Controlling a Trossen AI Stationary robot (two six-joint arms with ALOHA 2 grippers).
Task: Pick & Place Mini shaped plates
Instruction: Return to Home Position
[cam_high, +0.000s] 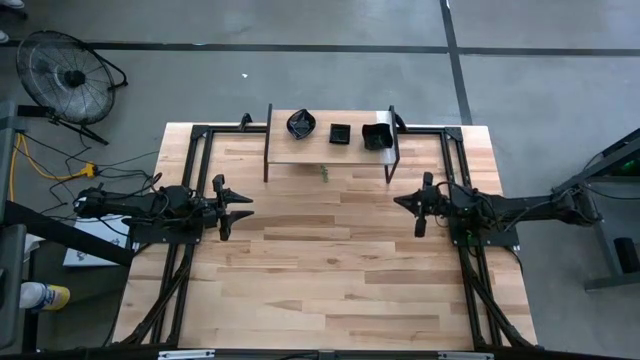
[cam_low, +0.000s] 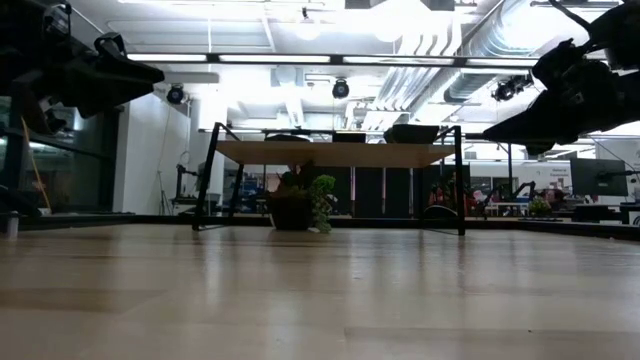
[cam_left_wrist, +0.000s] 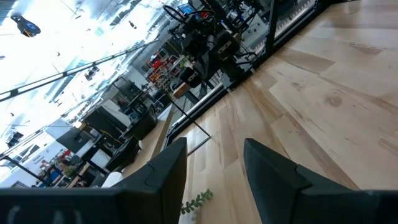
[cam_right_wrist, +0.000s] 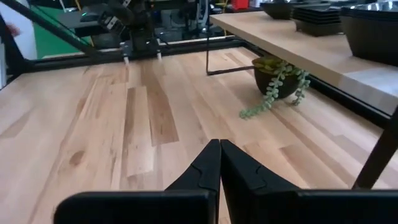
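Three groups of black mini shaped plates rest on a small raised wooden shelf at the table's far middle: a rounded one, a square stack and a deeper one. The right wrist view shows them on the shelf top too: the rounded one, the square stack and the deep one. My left gripper hovers open at the table's left, fingers apart, with nothing between them. My right gripper hovers at the table's right, shut and empty. Both are well short of the shelf.
A small potted trailing plant stands on the table under the shelf. Black frame rails run along the table's left, right and far sides. Bare wood lies between the arms and toward the near edge. A fan stands on the floor.
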